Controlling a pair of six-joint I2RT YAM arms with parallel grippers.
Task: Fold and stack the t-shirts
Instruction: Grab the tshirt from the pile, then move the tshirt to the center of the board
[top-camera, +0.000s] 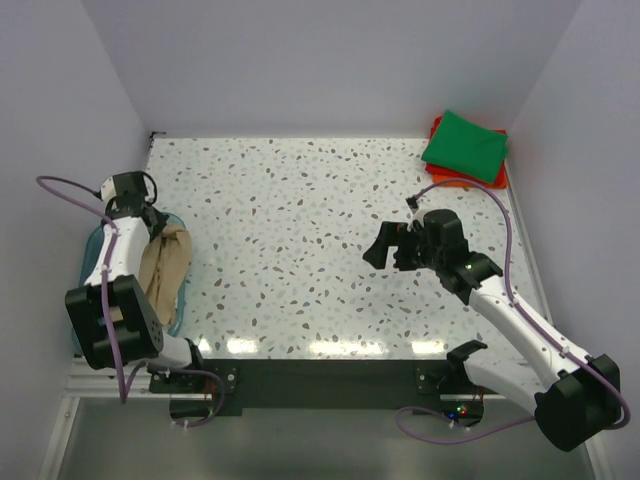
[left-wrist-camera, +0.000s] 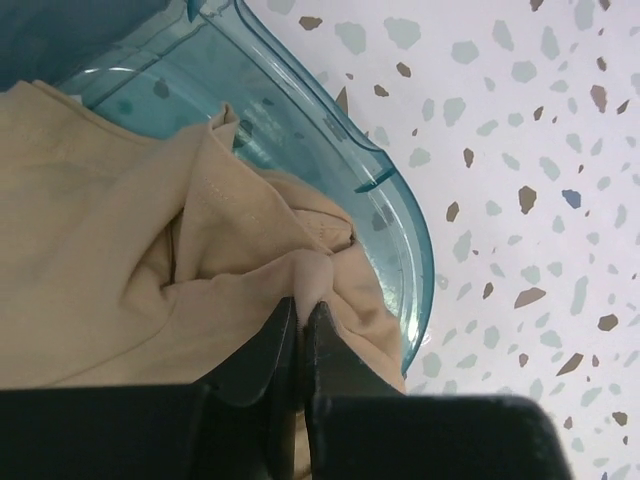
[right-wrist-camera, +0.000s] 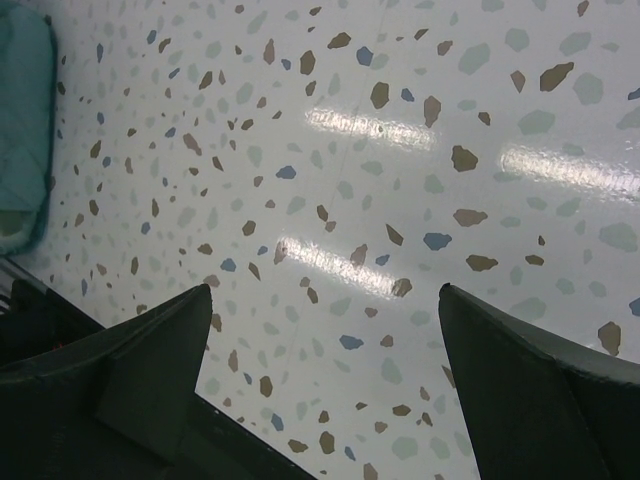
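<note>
Nearest to us, on the left, we see the left claw (left-wrist-camera: 302, 305) with its two dark fingers pressed together, pinching a raised fold of the tan t-shirt (left-wrist-camera: 120, 250). The cloth bunches up in wrinkles right at the fingertips. The rest of that shirt spreads out crumpled beneath and to the left of the claw, lying inside the translucent teal basket (left-wrist-camera: 400, 230). The basket's curved rim runs just beyond the fingertips, with the speckled counter (left-wrist-camera: 520, 150) past it. From above, the left claw (top-camera: 152, 222) reaches down into the basket (top-camera: 92, 250) at the counter's left edge, and the tan t-shirt (top-camera: 165, 265) drapes toward the near rim. Further out, the right claw (top-camera: 390, 250) hovers over the bare middle of the counter (top-camera: 300, 200), well apart from any shirt. Its own camera shows the right claw (right-wrist-camera: 325, 290) spread wide with nothing between the fingers, only speckled surface below. Far beyond that claw, in the far right corner, the folded green t-shirt (top-camera: 465, 145) lies on top of the orange-red t-shirt (top-camera: 470, 183), whose edge peeks out underneath.
</note>
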